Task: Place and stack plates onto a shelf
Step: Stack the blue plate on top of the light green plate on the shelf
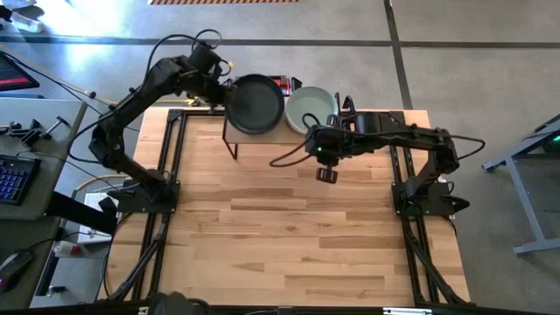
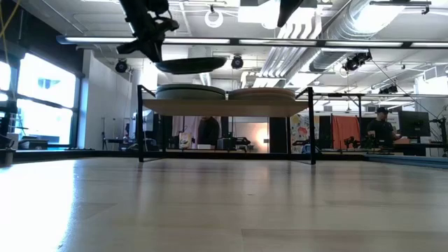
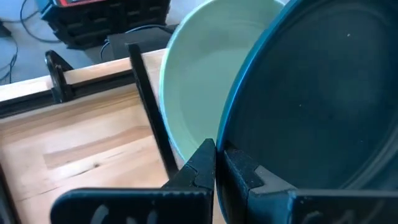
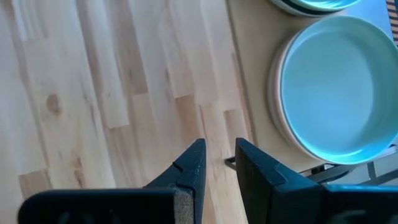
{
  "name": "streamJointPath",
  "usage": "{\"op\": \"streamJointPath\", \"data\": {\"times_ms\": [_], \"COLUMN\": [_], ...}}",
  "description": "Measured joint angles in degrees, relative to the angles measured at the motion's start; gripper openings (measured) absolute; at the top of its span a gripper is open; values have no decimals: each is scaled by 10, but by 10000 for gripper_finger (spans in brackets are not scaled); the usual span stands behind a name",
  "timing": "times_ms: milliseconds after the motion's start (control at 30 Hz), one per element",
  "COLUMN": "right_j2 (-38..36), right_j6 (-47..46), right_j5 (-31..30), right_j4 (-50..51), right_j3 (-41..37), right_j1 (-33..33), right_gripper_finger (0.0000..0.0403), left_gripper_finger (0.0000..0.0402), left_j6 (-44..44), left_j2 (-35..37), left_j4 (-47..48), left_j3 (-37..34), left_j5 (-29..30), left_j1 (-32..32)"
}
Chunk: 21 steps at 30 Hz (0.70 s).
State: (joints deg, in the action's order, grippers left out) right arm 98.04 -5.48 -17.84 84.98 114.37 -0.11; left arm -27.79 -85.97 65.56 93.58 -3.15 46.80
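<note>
A round, shallow black plate with a matte surface is held above the left half of the shelf, clear of the stack beneath it. In the low view it hangs nearly level over that stack. The plate is pinched at its rim by the fingers of the left gripper, which are closed on its edge.

Under the black plate, a pale sage-green plate is seen lying on top of the left stack. On the right half of the shelf a second stack is topped by another pale green plate; in the right wrist view a peach-coloured rim is seen just beneath it. All the plates appear equal in size.

The shelf is a light-wood board on thin black legs, standing at the far edge of the table.

The right gripper is held over the table just in front of the shelf, near the right stack. Its fingers are set a little apart, with only a narrow gap between them, and nothing is gripped.
</note>
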Motion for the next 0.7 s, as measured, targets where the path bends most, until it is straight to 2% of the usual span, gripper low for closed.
{"op": "streamJointPath", "data": {"times_ms": [267, 700], "right_j2": [0, 0], "right_j6": [0, -11], "right_j5": [0, 0], "right_j4": [-16, -32], "right_j3": [0, 0], "right_j1": [-25, -38], "right_gripper_finger": [64, 64], "left_gripper_finger": [1, 1], "left_j6": [27, 54], "left_j2": [-34, -82], "left_j4": [1, -6], "left_j3": [0, 0], "left_j5": [-50, -52], "left_j1": [49, 59]}}
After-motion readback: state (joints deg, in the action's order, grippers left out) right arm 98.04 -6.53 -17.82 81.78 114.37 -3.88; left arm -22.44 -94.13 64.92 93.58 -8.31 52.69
